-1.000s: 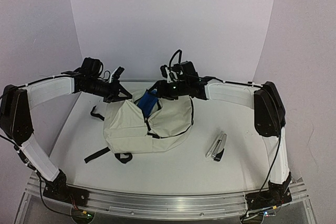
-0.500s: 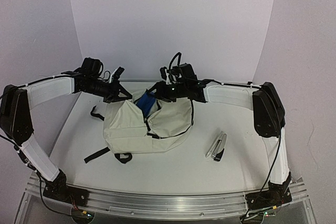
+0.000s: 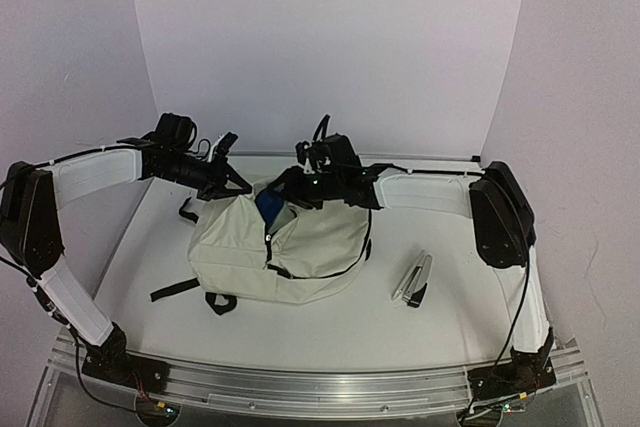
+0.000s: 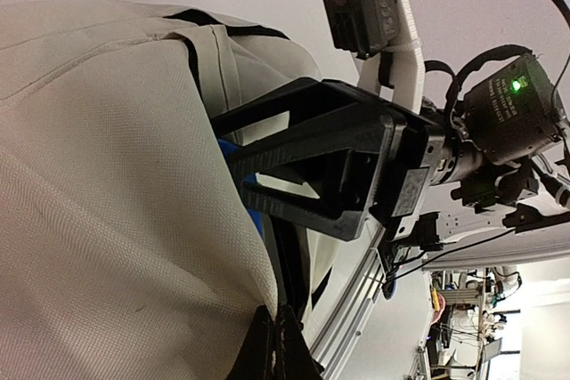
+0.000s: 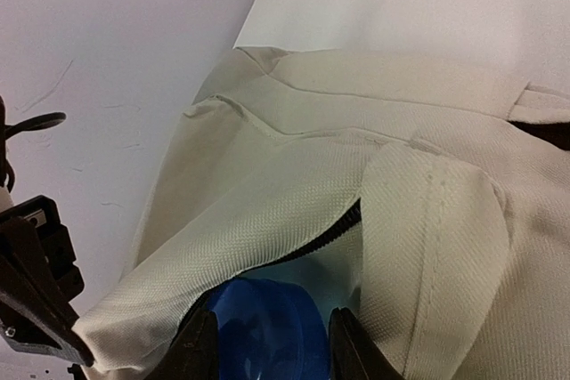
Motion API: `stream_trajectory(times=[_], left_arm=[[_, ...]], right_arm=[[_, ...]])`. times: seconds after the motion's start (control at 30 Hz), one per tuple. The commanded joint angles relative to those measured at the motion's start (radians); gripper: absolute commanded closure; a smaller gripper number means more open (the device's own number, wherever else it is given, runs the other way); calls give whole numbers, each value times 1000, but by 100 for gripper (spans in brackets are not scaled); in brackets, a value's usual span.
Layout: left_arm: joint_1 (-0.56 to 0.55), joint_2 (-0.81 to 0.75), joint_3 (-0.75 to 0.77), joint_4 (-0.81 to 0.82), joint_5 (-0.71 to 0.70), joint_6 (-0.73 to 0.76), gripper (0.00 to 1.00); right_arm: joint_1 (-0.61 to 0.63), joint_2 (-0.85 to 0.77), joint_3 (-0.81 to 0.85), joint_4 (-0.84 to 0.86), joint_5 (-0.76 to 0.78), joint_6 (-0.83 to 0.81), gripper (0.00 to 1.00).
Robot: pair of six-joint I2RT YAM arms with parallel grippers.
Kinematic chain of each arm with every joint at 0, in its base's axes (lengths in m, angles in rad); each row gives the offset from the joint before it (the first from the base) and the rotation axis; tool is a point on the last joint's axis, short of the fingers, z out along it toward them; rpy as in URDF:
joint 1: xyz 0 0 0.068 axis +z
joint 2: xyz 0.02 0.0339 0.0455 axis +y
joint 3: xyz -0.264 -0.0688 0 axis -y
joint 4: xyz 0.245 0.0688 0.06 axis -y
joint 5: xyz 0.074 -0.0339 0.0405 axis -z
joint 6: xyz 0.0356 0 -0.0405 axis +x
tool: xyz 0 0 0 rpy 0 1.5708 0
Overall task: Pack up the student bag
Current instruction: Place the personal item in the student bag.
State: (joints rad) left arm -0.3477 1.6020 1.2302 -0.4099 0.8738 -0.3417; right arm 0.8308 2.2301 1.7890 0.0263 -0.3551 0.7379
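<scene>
I have the large cream fabric backpack [image 3: 300, 247] lying on the white bench [image 3: 350, 332], left of centre, between the two arms, its zipped opening turned towards the back wall. My left gripper [image 4: 276, 353] is fully closed, pinching a fold of the backpack's cream fabric at the left side of the opening and holding that edge up. My right gripper [image 5: 265, 349] reaches in from the right, its jaws part open and pressed against both sides of a rounded blue object [image 5: 263, 322], which sits at the mouth of the backpack, with the cream flap and black zipper line just above it. I cannot tell from the wrist view what the blue object is. A loose black strap [image 3: 175, 289] trails from the backpack across the bench towards the near left. Well to the right of the backpack, a slim grey and black stapler-like tool [image 3: 413, 279] lies flat on the bench, apart from both arms.
</scene>
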Motion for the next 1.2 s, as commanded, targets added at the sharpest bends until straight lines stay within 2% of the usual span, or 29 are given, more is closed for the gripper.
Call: stream_trajectory(times=[0.0, 0.17, 0.27, 0.4, 0.5, 0.77, 1.17], left_arm=[[-5, -57, 16, 190, 88, -17, 100], [-5, -57, 16, 187, 86, -12, 100], [-5, -59, 31, 143, 61, 16, 100], [-4, -63, 80, 10, -78, 101, 100], [-3, -68, 97, -41, -154, 133, 100], [-4, -67, 97, -43, -145, 139, 100], [-4, -62, 86, -16, -90, 125, 100]], right_arm=[[105, 66, 15, -45, -79, 32, 61], [119, 41, -5, -45, -28, 20, 58], [120, -19, -35, -51, 47, -20, 48], [119, -117, -87, -77, 141, -58, 38], [120, -186, -134, -105, 205, -65, 34], [131, -250, -195, -148, 208, -29, 37], [143, -107, -83, -148, 130, -52, 46]])
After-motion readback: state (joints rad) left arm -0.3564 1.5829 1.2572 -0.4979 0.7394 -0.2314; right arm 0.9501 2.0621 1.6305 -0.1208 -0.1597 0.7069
